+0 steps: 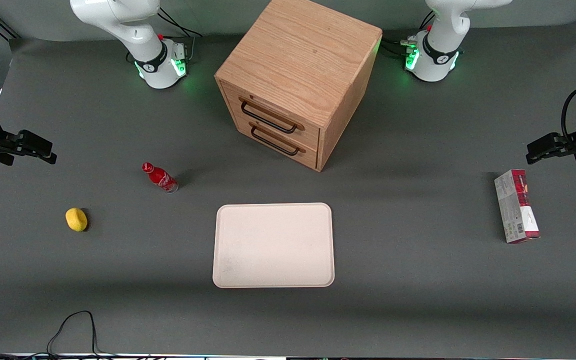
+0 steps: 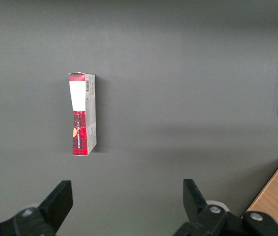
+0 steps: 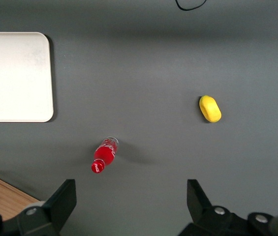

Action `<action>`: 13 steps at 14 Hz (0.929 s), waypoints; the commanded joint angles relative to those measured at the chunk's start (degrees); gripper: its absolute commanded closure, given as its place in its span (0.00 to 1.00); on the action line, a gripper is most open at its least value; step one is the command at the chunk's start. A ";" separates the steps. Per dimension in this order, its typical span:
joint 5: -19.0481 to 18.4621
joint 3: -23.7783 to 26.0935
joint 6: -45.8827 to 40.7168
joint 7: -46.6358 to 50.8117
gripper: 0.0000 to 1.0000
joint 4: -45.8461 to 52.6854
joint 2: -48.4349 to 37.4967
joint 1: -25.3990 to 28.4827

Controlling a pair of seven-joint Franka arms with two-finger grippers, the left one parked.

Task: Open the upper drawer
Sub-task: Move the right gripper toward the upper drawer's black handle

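The oak cabinet (image 1: pixel 300 60) stands at the table's middle, farther from the front camera than the tray. Its upper drawer (image 1: pixel 309 134) is flush with the cabinet front, with its thin black wire handle (image 1: pixel 267 121) across it. The like-looking lower drawer (image 1: pixel 309 156) sits under it, also flush. My right gripper (image 1: pixel 50 157) hangs open and empty toward the working arm's end of the table, well apart from the cabinet. In the right wrist view the gripper (image 3: pixel 130 196) has its two black fingers (image 3: pixel 65 199) wide apart over bare mat, and a corner of the cabinet (image 3: pixel 1 199) shows.
A cream tray (image 1: pixel 273 210) lies in front of the cabinet, nearer the front camera. A red bottle (image 1: pixel 160 177) and a yellow lemon-like object (image 1: pixel 76 219) lie toward the working arm's end. A red and grey carton (image 1: pixel 516 206) lies toward the parked arm's end.
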 commanded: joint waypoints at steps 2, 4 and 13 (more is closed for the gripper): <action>0.11 -0.40 -1.33 -1.11 0.00 1.26 0.38 0.25; 0.11 -0.31 -1.33 -1.20 0.00 1.88 0.64 0.25; 0.90 0.66 -0.98 -1.37 0.00 11.44 9.77 10.77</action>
